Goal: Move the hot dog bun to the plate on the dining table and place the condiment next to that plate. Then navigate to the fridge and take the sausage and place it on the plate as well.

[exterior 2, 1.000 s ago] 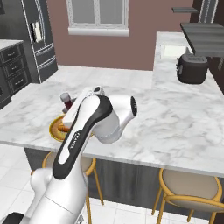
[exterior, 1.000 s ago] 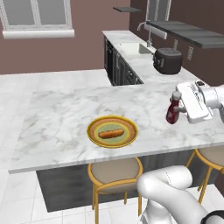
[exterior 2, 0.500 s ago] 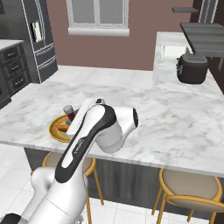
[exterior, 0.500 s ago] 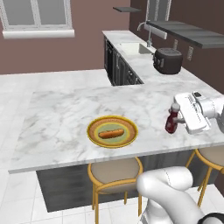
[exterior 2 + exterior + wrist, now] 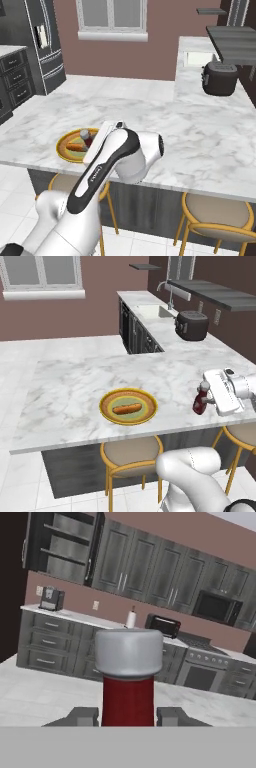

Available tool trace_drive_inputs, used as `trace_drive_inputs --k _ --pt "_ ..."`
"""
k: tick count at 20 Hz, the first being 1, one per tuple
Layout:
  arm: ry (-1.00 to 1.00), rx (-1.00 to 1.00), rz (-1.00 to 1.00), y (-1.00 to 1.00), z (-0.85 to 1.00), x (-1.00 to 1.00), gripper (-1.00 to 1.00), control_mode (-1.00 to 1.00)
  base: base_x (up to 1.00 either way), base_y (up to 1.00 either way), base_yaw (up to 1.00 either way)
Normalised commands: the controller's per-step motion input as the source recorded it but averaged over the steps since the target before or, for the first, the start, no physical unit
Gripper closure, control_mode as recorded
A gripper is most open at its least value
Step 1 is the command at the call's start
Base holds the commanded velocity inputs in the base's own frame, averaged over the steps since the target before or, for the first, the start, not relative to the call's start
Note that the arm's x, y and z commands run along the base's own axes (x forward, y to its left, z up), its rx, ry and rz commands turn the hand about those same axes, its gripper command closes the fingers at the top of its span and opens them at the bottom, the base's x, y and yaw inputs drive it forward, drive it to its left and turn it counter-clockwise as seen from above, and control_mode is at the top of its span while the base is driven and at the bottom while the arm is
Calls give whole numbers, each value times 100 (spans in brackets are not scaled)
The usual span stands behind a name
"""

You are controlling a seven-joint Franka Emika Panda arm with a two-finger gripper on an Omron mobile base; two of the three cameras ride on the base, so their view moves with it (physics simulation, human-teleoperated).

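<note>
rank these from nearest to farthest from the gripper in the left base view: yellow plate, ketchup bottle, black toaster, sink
1. ketchup bottle, held in the gripper at the table's right end
2. yellow plate, to the left along the front of the table, with the bun on it
3. black toaster, on the counter behind
4. sink, farther back on that counter

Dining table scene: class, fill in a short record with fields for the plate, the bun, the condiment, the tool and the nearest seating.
plate: yellow-olive plate near the front edge of the marble dining table
bun: hot dog bun lies on the plate
condiment: red ketchup bottle, upright, to the right of the plate and apart from it in the left base view
tool: tool shut on the bottle, one finger at each side
seating: round stool below the table edge
</note>
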Motion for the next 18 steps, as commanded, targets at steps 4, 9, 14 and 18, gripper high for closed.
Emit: trace_drive_inputs --k 4,9,14,18 --pt "3 0 0 -2 -36 20 100 -100 0 0 0" --pt "10 0 3 0 -31 43 100 -100 0 0 0" --pt "5 0 2 -2 -24 40 100 -100 0 0 0" --pt "0 0 0 -5 -21 38 100 -100 0 0 0"
